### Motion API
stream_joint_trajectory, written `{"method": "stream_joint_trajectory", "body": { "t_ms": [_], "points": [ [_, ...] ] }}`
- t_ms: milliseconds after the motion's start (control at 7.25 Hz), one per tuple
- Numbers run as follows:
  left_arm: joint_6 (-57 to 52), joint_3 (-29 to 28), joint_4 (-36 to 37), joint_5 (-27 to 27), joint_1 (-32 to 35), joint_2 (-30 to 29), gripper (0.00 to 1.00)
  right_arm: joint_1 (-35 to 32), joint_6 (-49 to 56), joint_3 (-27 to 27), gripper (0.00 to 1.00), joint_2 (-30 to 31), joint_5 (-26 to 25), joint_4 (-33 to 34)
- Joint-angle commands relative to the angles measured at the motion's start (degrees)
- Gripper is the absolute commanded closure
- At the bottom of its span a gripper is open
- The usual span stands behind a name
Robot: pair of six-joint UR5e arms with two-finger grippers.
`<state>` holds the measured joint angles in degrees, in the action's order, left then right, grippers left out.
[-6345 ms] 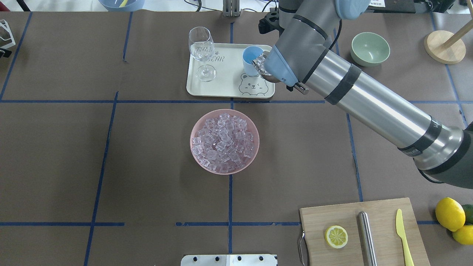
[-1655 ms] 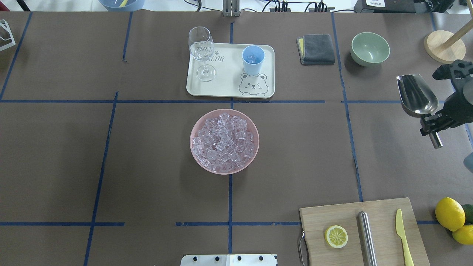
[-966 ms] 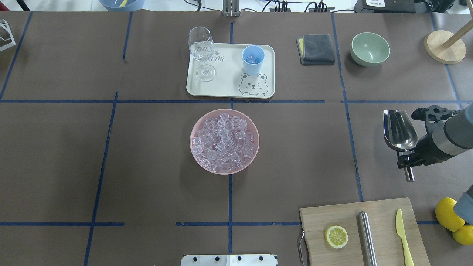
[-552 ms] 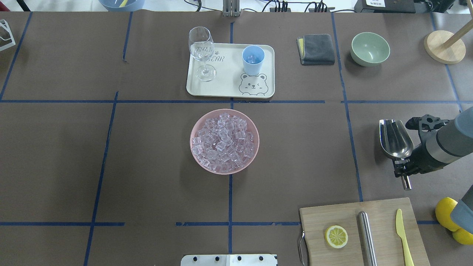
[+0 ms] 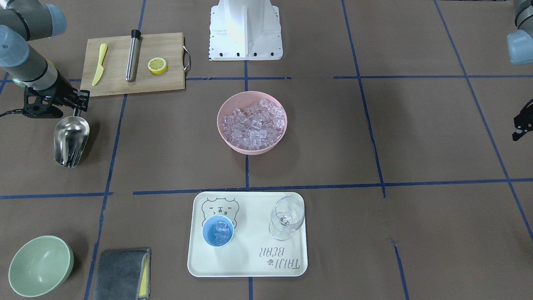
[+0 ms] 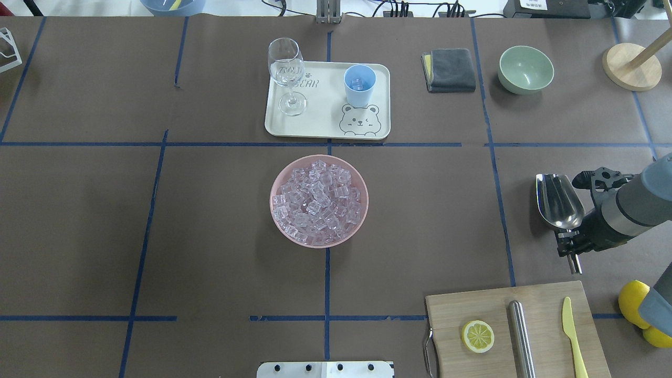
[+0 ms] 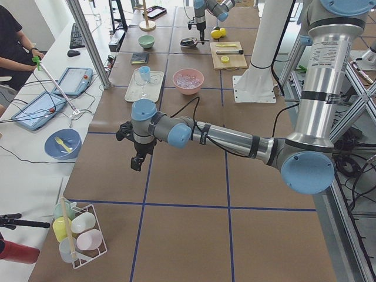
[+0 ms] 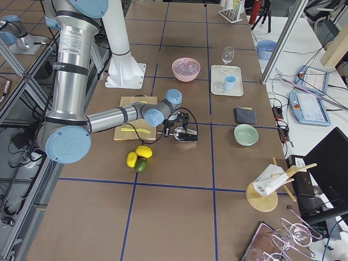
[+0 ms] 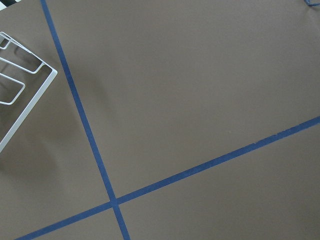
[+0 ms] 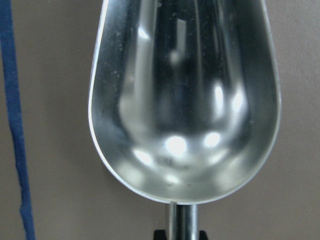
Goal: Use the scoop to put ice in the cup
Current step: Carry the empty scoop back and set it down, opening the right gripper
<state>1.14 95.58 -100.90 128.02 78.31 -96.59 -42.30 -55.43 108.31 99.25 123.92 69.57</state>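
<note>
The shiny steel scoop (image 6: pixel 559 202) is empty; its bare trough fills the right wrist view (image 10: pixel 185 100). My right gripper (image 6: pixel 570 247) is shut on its thin handle and holds it low over the table's right side, just beyond the cutting board; it also shows in the front view (image 5: pixel 70 139). The light-blue cup (image 6: pixel 359 84) stands on the cream tray (image 6: pixel 325 123) with a few ice cubes inside (image 5: pixel 218 231). More ice (image 6: pixel 318 202) fills the pink bowl (image 6: pixel 278 223) at centre. My left gripper (image 5: pixel 522 123) hangs far left over bare table; I cannot tell its jaws.
A wine glass (image 6: pixel 286 73) stands on the tray's left. A cutting board (image 6: pixel 472 307) with a lemon half, steel cylinder (image 6: pixel 521 338) and yellow knife lies near the scoop. Lemons (image 6: pixel 636 303), a green bowl (image 6: pixel 526 68), a grey cloth (image 6: pixel 449 69) and a wire rack (image 9: pixel 20 95) are around.
The right arm left the cup, where ice now lies, and carried the empty scoop to the right side, then back toward the cutting board and lower. The left arm moved a little sideways and turned.
</note>
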Motion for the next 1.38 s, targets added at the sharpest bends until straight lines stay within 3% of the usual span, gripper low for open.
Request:
{"method": "stream_joint_trajectory", "body": {
  "t_ms": [0, 276, 690, 966, 1241],
  "points": [
    [0.00, -0.04, 0.00, 0.03, -0.09, -0.18, 0.00, -0.06, -0.03, 0.23, 0.00, 0.15, 0.09, -0.04],
    [0.00, -0.04, 0.00, -0.05, -0.09, -0.27, 0.00, -2.15, 0.05, 3.11, 0.00, 0.24, 0.27, 0.13],
    [0.00, 0.57, 0.96, 0.03, 0.52, 0.08, 0.00, -15.49, 6.25, 5.77, 0.00, -0.11, 6.13, 1.18],
    [-0.96, 1.97, 5.94, 0.12, 4.63, 0.00, 0.00, -27.25, 25.78, 5.16, 0.00, -0.55, 9.92, 11.32],
    [-11.18, 3.04, 13.75, 0.21, 10.16, 0.17, 0.00, -38.86, 51.37, 1.84, 0.00, -2.56, 11.16, 23.72]
  ]
}}
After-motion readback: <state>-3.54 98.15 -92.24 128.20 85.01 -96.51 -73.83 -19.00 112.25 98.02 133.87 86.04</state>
